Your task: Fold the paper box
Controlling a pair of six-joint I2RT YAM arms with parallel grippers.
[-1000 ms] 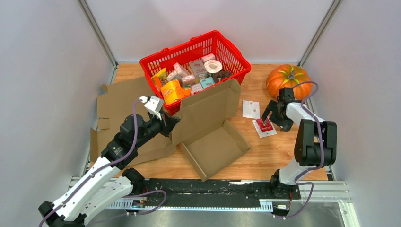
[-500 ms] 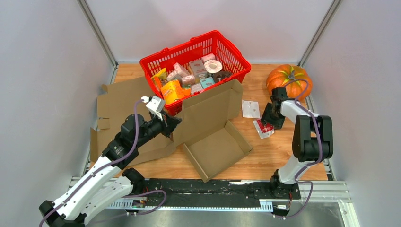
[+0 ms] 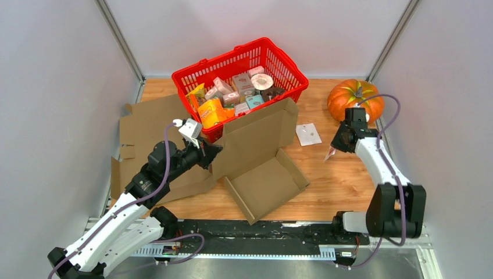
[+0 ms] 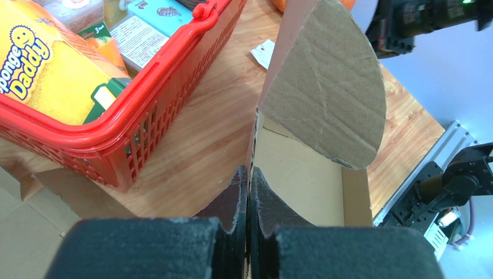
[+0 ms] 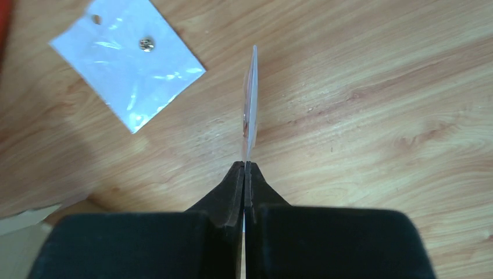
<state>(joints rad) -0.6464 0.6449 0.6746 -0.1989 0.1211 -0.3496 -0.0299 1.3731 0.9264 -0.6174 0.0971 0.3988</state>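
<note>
The brown paper box [image 3: 264, 183] sits half-formed in the middle of the table, its tall back panel [image 3: 256, 136] standing upright. My left gripper [image 3: 212, 152] is shut on the left edge of that panel. In the left wrist view the pads [image 4: 249, 171] pinch the cardboard wall, and a rounded flap [image 4: 325, 87] rises beyond them. My right gripper [image 3: 334, 150] is off to the right, shut on a small red-and-white packet [image 3: 330, 154]. The packet hangs above the wood and shows edge-on [image 5: 250, 110] beyond the right gripper [image 5: 245, 165].
A red basket [image 3: 290, 64] of groceries stands behind the box, close to its back panel. An orange pumpkin [image 3: 349, 99] sits at the back right. A clear plastic bag [image 3: 307, 134] lies flat on the wood. Flat cardboard sheets [image 3: 145, 125] cover the left side.
My right gripper closed on the red-and-white packet and lifted it off the table, while the right arm stretched out. The left gripper kept its hold on the box.
</note>
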